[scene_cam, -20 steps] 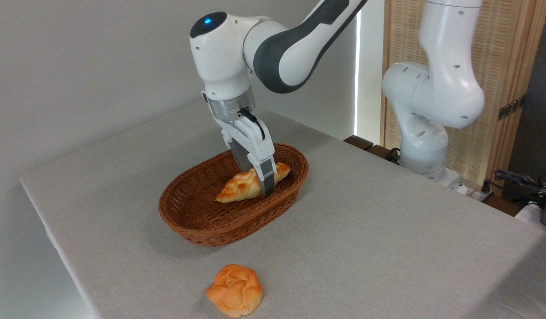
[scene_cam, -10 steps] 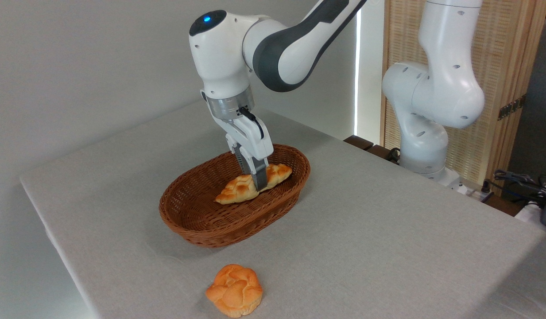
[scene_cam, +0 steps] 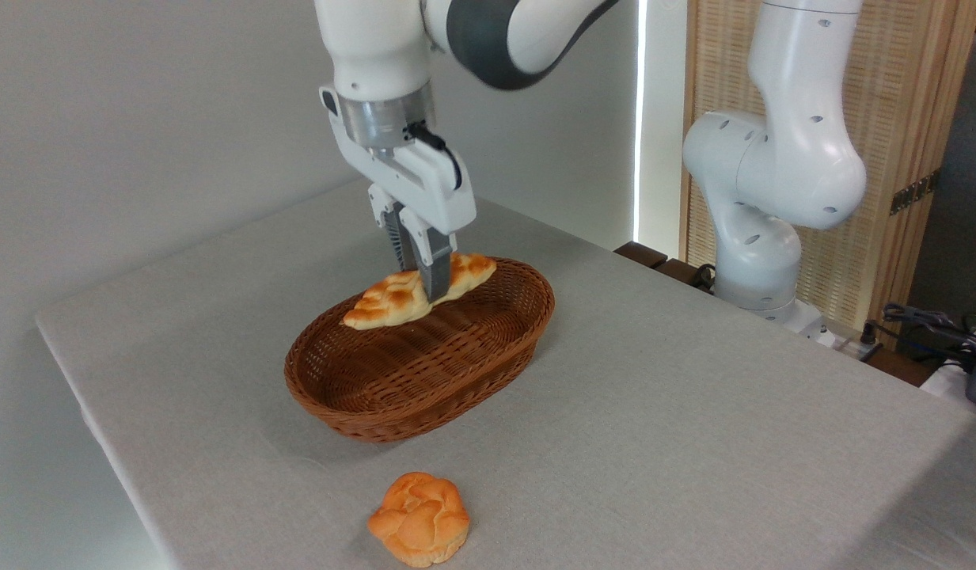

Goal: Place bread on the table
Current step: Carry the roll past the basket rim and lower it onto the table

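The bread (scene_cam: 393, 297), a long braided golden loaf with pointed ends, hangs in the air above the brown wicker basket (scene_cam: 488, 372), level with its rim and tilted down to the left. My gripper (scene_cam: 427, 286) is shut on the bread's middle, gripping it from above. The grey cloth-covered table (scene_cam: 677, 412) spreads beneath the basket on all sides.
A small round orange knotted bun (scene_cam: 419, 518) lies on the cloth near the front edge, below the basket. The arm's white base (scene_cam: 761, 261) stands at the table's back right. Cables and gear sit off the table at the far right.
The gripper closed on the bread inside the basket, then rose and shifted left, lifting the loaf off the basket floor to rim height.
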`<state>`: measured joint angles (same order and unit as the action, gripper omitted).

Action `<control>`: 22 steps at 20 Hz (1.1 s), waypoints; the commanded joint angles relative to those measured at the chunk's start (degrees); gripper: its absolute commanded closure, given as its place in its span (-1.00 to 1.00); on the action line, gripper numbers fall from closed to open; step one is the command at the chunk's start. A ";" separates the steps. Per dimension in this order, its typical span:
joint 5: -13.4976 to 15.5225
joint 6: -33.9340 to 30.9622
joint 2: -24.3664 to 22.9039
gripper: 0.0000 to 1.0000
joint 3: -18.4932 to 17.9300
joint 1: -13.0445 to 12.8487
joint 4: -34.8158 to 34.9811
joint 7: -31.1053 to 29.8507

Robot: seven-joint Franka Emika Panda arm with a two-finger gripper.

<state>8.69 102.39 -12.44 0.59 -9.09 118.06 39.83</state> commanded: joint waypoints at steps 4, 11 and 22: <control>-9.73 -8.35 1.01 -0.03 -11.74 -0.05 -3.80 15.35; -12.74 -4.84 7.51 -0.19 -15.70 -0.05 -1.08 18.80; -13.61 -4.30 9.45 -1.00 -15.71 0.13 -0.38 18.62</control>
<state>-3.94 97.82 -2.91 -14.70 -8.61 117.55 58.15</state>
